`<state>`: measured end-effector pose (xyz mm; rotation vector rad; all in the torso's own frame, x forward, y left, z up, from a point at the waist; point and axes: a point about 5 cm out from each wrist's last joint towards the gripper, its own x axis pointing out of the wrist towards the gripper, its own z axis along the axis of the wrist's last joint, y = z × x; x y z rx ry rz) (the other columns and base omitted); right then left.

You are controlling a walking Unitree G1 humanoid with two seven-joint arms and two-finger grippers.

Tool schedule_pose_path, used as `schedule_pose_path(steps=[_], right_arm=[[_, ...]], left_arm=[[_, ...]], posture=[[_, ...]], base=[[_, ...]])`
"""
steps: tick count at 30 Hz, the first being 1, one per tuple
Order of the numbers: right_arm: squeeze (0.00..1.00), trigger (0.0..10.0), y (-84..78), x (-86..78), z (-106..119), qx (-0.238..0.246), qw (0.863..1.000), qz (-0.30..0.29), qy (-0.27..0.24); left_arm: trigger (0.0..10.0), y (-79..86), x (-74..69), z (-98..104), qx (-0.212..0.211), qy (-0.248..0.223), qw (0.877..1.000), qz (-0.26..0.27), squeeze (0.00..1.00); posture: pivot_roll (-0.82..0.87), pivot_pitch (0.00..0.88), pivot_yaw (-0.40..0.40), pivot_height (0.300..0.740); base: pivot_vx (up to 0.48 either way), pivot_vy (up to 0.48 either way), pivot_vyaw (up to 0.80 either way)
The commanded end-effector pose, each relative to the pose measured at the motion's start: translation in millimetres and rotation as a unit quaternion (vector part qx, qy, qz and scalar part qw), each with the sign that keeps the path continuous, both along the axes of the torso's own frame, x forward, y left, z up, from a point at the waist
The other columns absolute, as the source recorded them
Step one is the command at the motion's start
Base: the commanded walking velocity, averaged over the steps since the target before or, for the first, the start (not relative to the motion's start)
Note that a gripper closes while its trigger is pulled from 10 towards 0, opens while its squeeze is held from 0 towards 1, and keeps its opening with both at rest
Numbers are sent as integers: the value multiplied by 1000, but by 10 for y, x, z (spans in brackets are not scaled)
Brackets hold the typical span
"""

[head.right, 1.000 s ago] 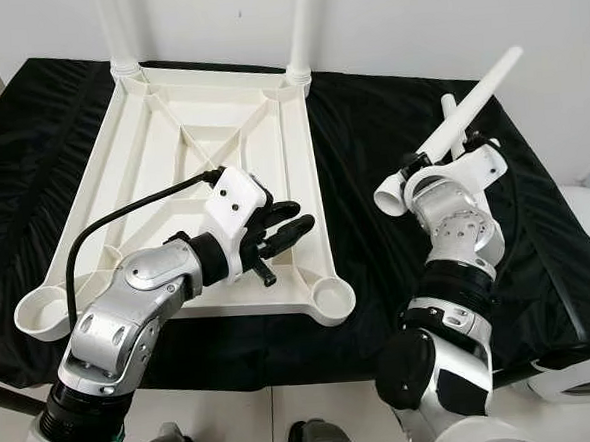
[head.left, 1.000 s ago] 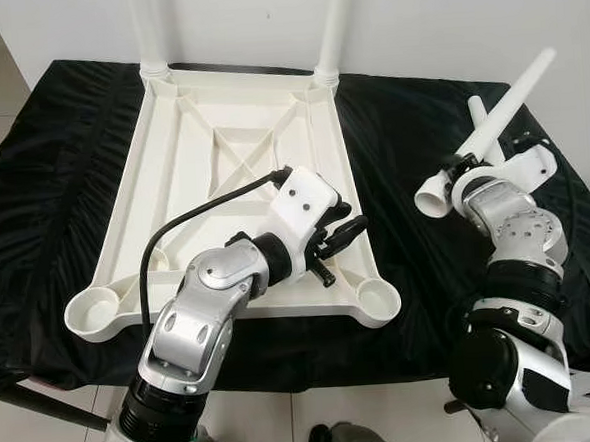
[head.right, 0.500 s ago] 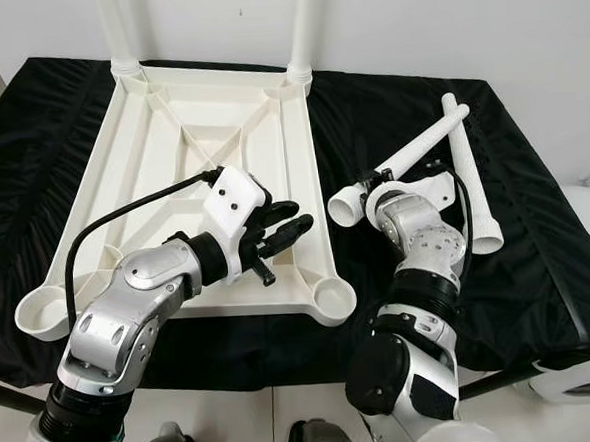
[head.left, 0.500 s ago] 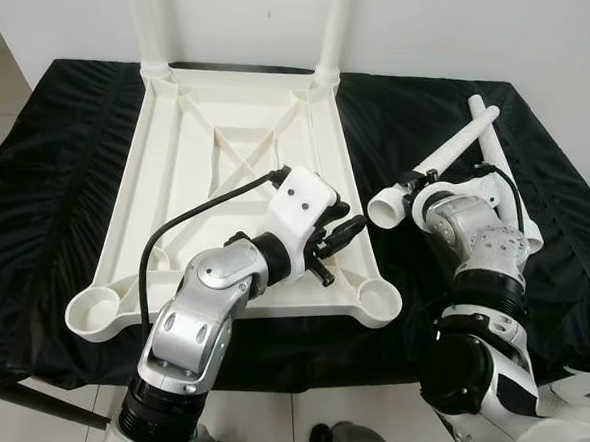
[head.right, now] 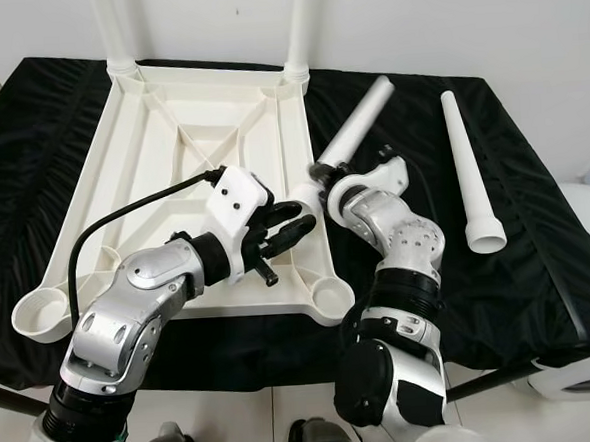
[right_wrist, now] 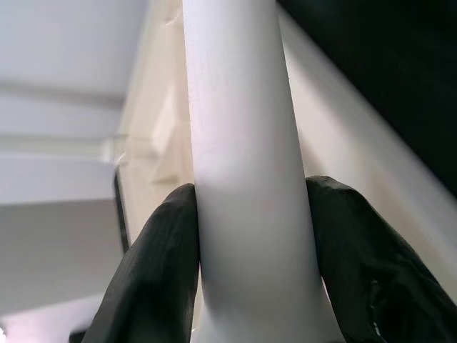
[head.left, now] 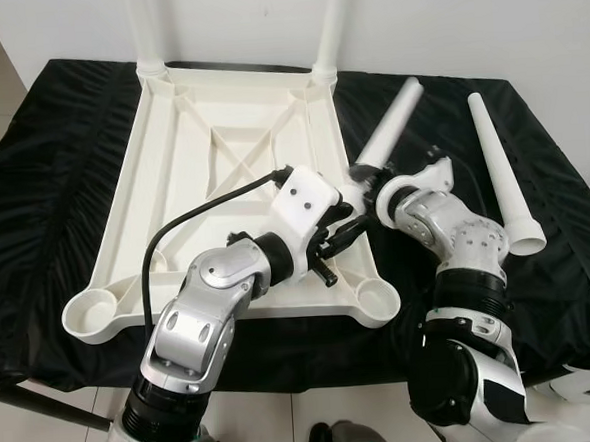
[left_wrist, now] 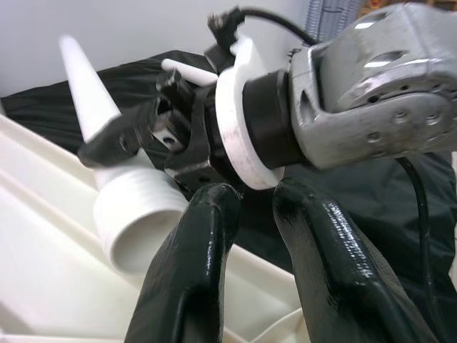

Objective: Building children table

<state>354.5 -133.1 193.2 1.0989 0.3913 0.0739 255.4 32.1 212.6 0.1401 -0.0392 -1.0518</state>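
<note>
A white plastic children's tabletop (head.left: 242, 174) lies upside down on a black-draped bench (head.left: 52, 176), filling the centre-left of the head views, halfway through assembly. Two legs already stand in the far corner sockets: one at the upper left (head.left: 146, 30) and one at the upper centre (head.left: 329, 29). The two near sockets, at the lower left (head.left: 85, 316) and the lower centre (head.left: 378, 298), remain open cups.

The right gripper (head.left: 368, 181), just right of centre, pinches a third leg (head.left: 389, 125) between its two black fingers (right_wrist: 161, 264); the right wrist view shows the jaws pressed against both sides of the white tube. The leg slants toward the upper right of the frame, its wide threaded end (left_wrist: 136, 214) held low over the middle of the tabletop's right edge, well away from the empty lower-centre socket and not yet seated in it.

The left gripper (head.left: 341, 233) sits at mid-frame over the tabletop's right rim, its fingers (left_wrist: 193, 250) a little apart and gripping nothing, right beside the leg's open end. Whether they touch the leg is hard to tell.

A fourth leg (head.left: 501, 173) lies loose on the cloth at the right of the frame, wide end nearest the camera.

By this evidence the job stands about half done: two legs fitted, one in hand, one waiting.
</note>
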Motion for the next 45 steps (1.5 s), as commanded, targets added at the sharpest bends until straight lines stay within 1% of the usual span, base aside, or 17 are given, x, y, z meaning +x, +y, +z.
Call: schedule_pose_path(steps=[1,6,7,9,10,11,12,14,16,24,27,28,29,39,42,43,45], right_arm=[[0,10000,80,-45,10,10,1000,14,-21],[0,10000,36,-40,62,-23,999,10,-45],[0,10000,-4,-37,81,-53,997,7,-60],[0,10000,-4,-37,81,-53,997,7,-60],[0,10000,-57,-35,99,-98,992,2,-82],[0,10000,-57,-35,99,-98,992,2,-82],[0,10000,-109,-37,100,-138,985,-6,-103],[0,10000,-109,-37,100,-138,985,-6,-103],[0,10000,-213,-60,23,-209,969,-25,-128],[0,10000,-353,-126,-143,-288,943,-67,-151],[0,10000,-380,-149,-177,-358,910,-42,-206],[0,10000,-380,-149,-177,-358,910,-42,-206],[0,10000,-388,-153,-178,-374,901,-40,-219],[0,10000,-346,-233,-177,-394,858,51,-326],[0,10000,-280,-302,-178,-401,825,114,-381],[0,10000,-280,-302,-178,-401,825,114,-381],[0,10000,-239,-343,-190,-404,809,147,-401]], left_arm=[[10000,-14,21,4,-4,1,999,35,0],[10000,-22,23,16,-10,0,999,38,0],[10000,-23,27,22,-13,0,999,39,0],[10000,-23,27,22,-13,0,999,39,0],[10000,-12,44,23,-13,-1,999,43,0],[10000,-12,44,23,-13,-1,999,43,0],[10000,12,69,23,-11,-6,999,49,0],[10000,12,69,23,-11,-6,999,49,0],[10000,97,145,25,-8,-11,998,64,0],[10000,332,311,81,-13,-12,995,97,0],[10000,482,445,191,-40,-7,993,114,0],[10000,482,445,191,-40,-7,993,114,0],[10000,499,464,208,-43,-9,992,116,0],[10000,458,554,447,-118,19,991,65,0],[10000,354,567,609,-163,43,986,9,0],[10000,354,567,609,-163,43,986,9,0],[10000,317,589,651,-169,50,984,-7,0]], posture=[[32,57,-74,740],[32,57,-75,740],[33,57,-74,740],[33,57,-74,740],[33,59,-76,740],[33,59,-76,740],[35,59,-77,740],[35,59,-77,740],[35,60,-78,740],[38,60,-75,740],[44,60,-76,740],[44,60,-76,740],[44,60,-76,740],[47,56,-79,740],[48,55,-83,740],[48,55,-83,740],[48,55,-85,740]], base=[[0,0,0],[0,0,0],[0,0,0],[0,0,0],[0,0,0],[0,0,0],[0,0,0],[0,0,0],[0,0,0],[0,0,0],[0,0,0],[0,0,0],[0,0,0],[0,0,0],[0,0,0],[0,0,0],[0,0,0]])
